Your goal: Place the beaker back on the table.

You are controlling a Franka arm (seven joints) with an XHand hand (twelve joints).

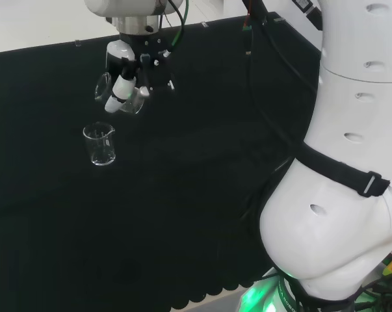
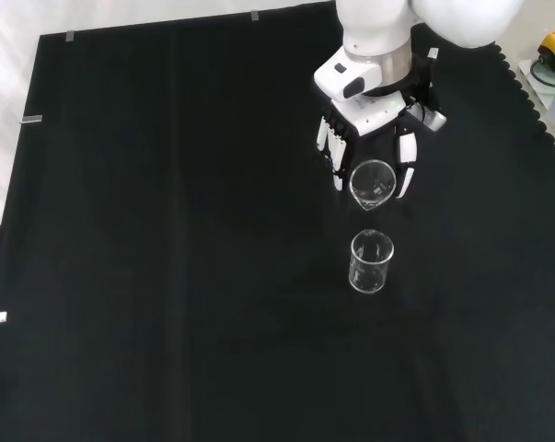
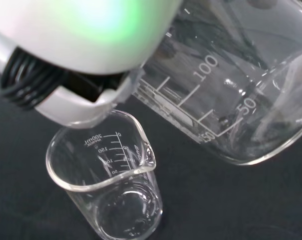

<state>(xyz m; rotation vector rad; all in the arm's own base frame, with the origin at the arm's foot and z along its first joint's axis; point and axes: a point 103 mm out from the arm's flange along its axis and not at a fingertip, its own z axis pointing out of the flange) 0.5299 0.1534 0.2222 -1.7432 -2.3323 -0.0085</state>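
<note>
**Held beaker tilted above the desk, second beaker upright beside it**

Item 1: hand (image 2: 374, 138), black and white, at the end of the white arm (image 1: 339, 195). In the front view it comes in from the top; its fingers (image 2: 404, 170) are curled down around a clear glass beaker, with fingers on both sides of the glass.

Item 2: held beaker (image 2: 372, 184), clear glass with printed graduation marks. It is tilted over, its open mouth and spout turned toward the front camera. In the head view it sits within the fingers, raised off the cloth. In the wrist view its marked wall appears close and large.

Item 3: second beaker (image 2: 371, 261), clear glass, same marked type, looks empty. It stands upright on the desk, spout visible at the rim. In the front view it is just below the held beaker, apart from it.

Item 4: desk (image 2: 167, 276), covered in black cloth.
</note>
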